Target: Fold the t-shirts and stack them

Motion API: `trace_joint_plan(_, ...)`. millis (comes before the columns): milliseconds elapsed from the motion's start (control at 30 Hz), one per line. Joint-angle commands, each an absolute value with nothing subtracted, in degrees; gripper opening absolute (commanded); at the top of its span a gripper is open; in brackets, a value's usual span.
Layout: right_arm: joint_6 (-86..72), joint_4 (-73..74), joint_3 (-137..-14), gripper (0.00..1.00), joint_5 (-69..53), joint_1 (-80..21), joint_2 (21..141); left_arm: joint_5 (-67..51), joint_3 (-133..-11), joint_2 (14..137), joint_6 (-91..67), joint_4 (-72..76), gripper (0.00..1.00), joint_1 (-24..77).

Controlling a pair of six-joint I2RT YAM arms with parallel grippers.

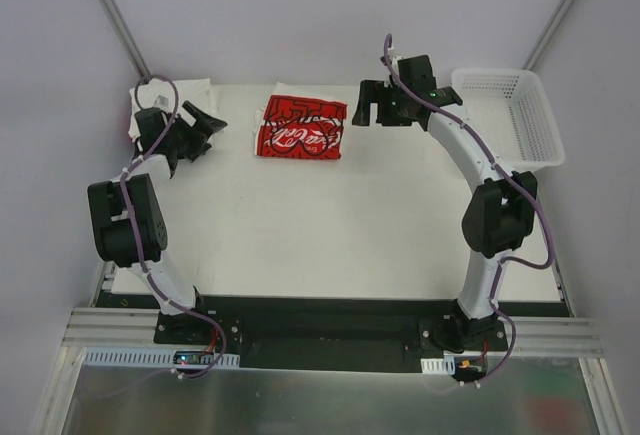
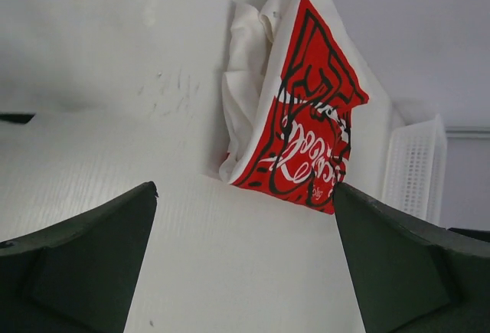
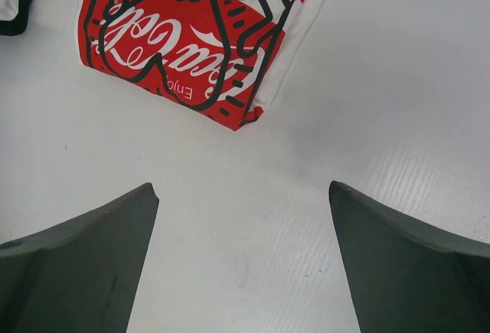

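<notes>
**Both claws wide apart, red shirt folded between them**

The red t-shirt with white lettering [image 1: 303,127] lies folded flat near the far edge of the table [image 1: 330,235]. White cloth shows along its sides; I cannot tell whether that is a second shirt underneath. The left gripper [image 1: 203,135] and the right gripper [image 1: 362,105] flank it, jaws spread and empty, neither touching it. To my eye they look placed to approach the shirt from either side, perhaps to tidy it or start a stack. More white t-shirts [image 1: 197,87] lie flat in the far-left corner under the left gripper, apparently folded, so some of the job looks done. A white mesh basket [image 1: 512,115] stands at the right edge.

The tabletop is white, faintly ribbed board. Plain pale walls close in, with slanting metal poles [image 1: 115,15] in the corners.
</notes>
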State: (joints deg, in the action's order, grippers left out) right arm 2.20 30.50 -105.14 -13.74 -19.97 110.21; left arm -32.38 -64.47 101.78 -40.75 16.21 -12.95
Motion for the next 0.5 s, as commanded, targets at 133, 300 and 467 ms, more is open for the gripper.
trace_joint_plan(133,1.9,26.5,-102.7,0.96,-13.9,-20.8,105.7,-5.3,-58.6,81.7,-37.8,8.8,0.96,-12.4)
trace_joint_plan(300,-2.0,24.3,-106.3,0.96,-22.2,-21.8,110.3,12.3,-60.0,76.1,-33.1,0.3,0.96,-10.0)
trace_joint_plan(467,-8.4,15.2,-110.6,0.96,-40.4,-23.8,118.2,19.2,-58.7,71.7,-29.4,-1.2,0.96,-8.4)
